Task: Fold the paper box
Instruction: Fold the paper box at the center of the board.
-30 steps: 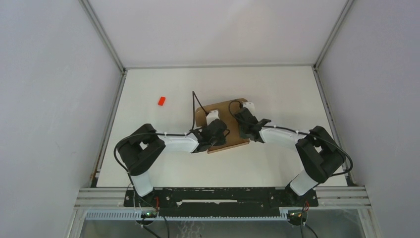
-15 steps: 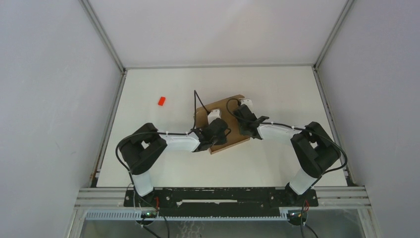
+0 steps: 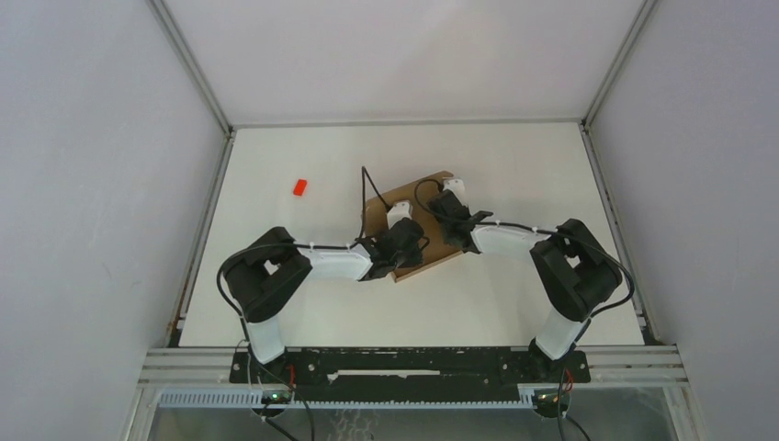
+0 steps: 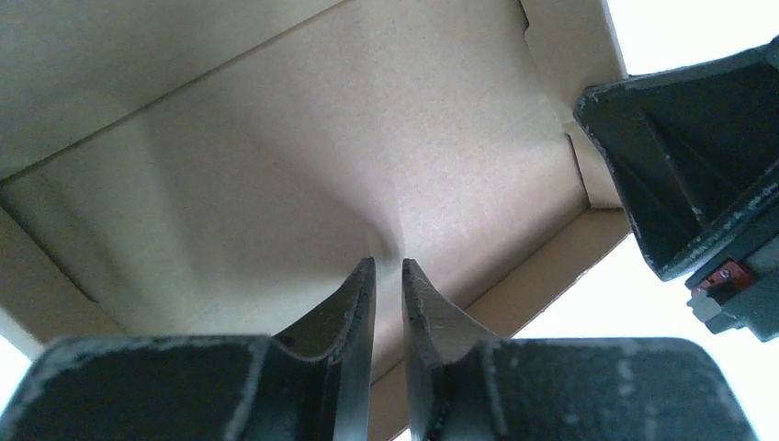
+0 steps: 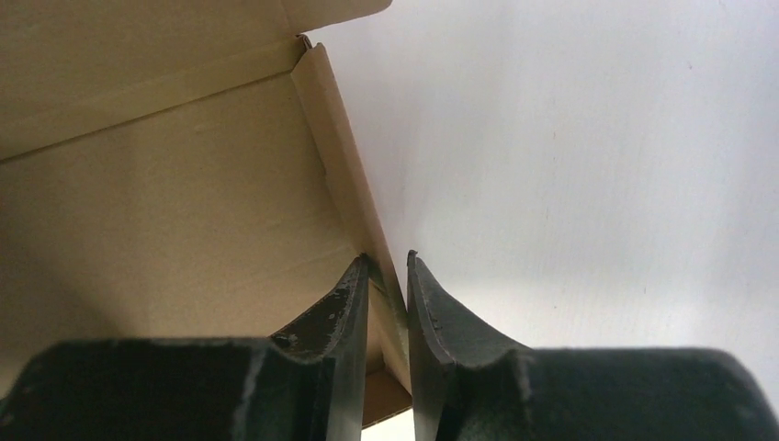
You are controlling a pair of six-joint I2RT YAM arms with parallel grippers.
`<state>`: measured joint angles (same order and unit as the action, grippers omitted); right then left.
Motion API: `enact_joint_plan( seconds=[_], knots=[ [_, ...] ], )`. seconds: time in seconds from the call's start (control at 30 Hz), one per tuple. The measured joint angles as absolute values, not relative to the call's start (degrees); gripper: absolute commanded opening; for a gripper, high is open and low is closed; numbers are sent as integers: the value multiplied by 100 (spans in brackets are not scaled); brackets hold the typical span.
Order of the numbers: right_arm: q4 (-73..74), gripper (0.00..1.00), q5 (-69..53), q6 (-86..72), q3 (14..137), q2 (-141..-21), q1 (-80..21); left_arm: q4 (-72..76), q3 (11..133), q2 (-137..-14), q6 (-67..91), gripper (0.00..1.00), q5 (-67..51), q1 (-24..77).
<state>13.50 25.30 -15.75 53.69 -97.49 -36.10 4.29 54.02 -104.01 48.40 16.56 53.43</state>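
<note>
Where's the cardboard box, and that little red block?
cardboard box [image 3: 437, 258]: overhead view, bare panel near its front right edge.
red block [image 3: 299, 186]: overhead view, middle of the block.

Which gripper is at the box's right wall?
The right gripper: the right wall of the paper box runs between its fingers. The left gripper faces the box's inside.

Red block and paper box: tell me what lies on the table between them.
Nothing. In the top external view, the stretch of white table between the red block and the paper box is bare.
</note>
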Motion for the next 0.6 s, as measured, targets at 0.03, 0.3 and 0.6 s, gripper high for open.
enact_joint_plan(
  seconds=[0.03, 0.3, 0.6],
  knots=[
    [1369, 26, 2554, -1579, 5406, -9778, -3607, 429, 5402, -10401, 4840, 22, 1645, 5345],
    [1441, 20, 2641, -1708, 5516, -9870, -3527, 458, 5402, -10407, 4799, 22, 1623, 5339],
    [1599, 13, 2668, -1881, 5684, -9990, -3452, 469, 5402, -10412, 4797, 22, 1627, 5330]
  ],
)
